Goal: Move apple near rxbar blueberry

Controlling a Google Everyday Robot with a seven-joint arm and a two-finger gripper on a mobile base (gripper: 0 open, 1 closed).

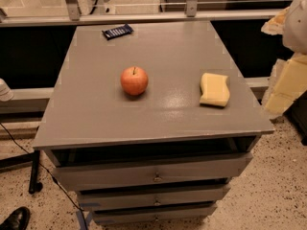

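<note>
The red-orange apple [134,80] stands near the middle of the grey cabinet top [96,114], stem up. The rxbar blueberry [117,31], a flat dark blue wrapper, lies at the far left corner of the top, well behind the apple. My gripper [287,78] shows as a pale yellow and white shape at the right edge of the view, off the cabinet's right side, far from the apple and holding nothing that I can see.
A pale yellow wavy-edged sponge [214,89] lies on the right part of the top. The cabinet has several drawers [156,174] below. A rail [144,17] runs behind it. A black shoe [14,219] and a cable [29,152] are on the floor at left.
</note>
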